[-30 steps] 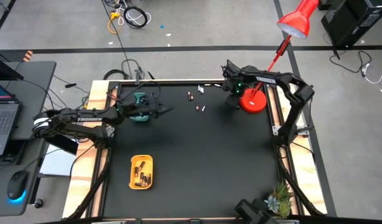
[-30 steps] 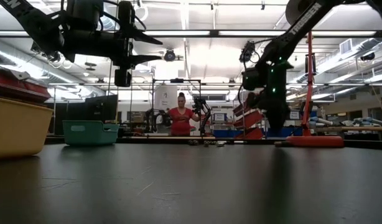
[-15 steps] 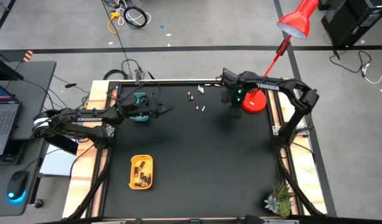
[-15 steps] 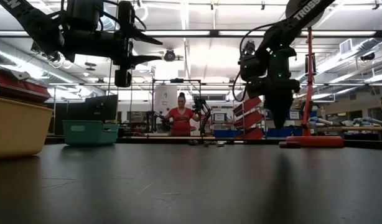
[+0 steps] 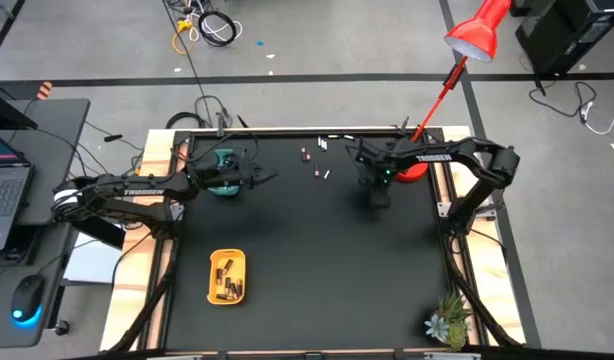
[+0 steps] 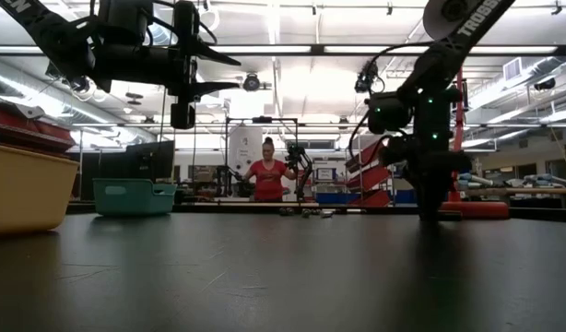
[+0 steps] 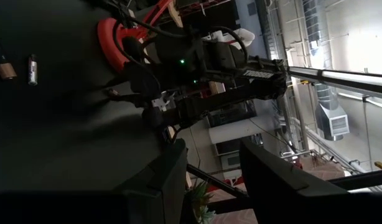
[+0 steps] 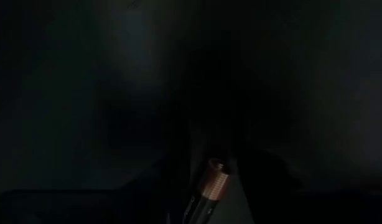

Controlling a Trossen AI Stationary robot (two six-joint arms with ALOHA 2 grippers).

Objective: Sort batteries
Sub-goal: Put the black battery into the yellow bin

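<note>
While the right end effector [image 5: 375, 180] hung over the black worktop [image 5: 317, 270] near the red round lamp base [image 5: 415, 168], its dark fingers were closing on a copper-topped dark battery [image 8: 211, 186], seen end-on in its wrist view. Judged from the task, the step in hand was picking that cell up from the worktop to carry it to a tray; doing it well would mean keeping the grip firm, travelling clear of the loose batteries [image 5: 312, 160] lying near the far edge of the worktop, and lowering close over the shallow yellow rectangular tray [image 5: 227, 276], which already held several dark cells, before letting go, so the cylinder would not bounce or roll out. The left end effector [image 5: 267, 178] waited beside the small teal tray [image 5: 223, 171] with its fingers apart. Much was hard to make out: the right wrist view was nearly black, so only the battery's tip showed and its type was probably, not certainly, the dark kind. From above that cell was hidden under the arm, and the teal tray's contents could not be seen.
</note>
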